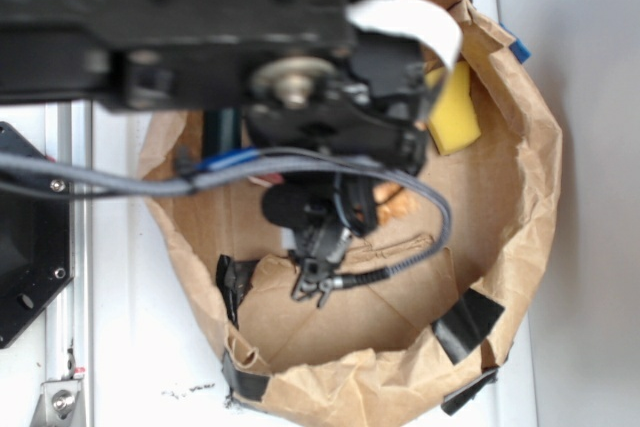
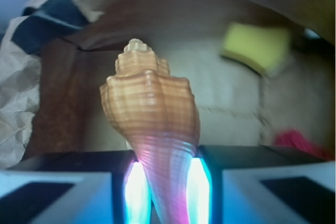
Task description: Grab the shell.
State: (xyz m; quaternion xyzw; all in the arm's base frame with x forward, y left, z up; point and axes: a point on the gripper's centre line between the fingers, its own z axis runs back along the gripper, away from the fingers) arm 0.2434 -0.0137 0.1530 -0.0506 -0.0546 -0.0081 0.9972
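In the wrist view the shell [image 2: 149, 103] fills the middle: glossy orange-brown with ribbed bands, its spire pointing away from the camera. Its narrow tapering end sits between my two glowing fingers [image 2: 137, 192]. My gripper [image 2: 168, 184] is shut on that end, and both pads press against it. The shell is held above the brown paper floor. In the exterior view my gripper [image 1: 318, 272] reaches down into the paper bag, and the arm partly hides the shell.
A crumpled brown paper bag wall [image 1: 520, 177] rings the work area, patched with black tape [image 1: 468, 322]. A yellow sponge [image 1: 452, 107] leans at the back right, and the yellow sponge [image 2: 257, 45] also shows ahead. A blurred pink object [image 2: 294, 141] lies at the right.
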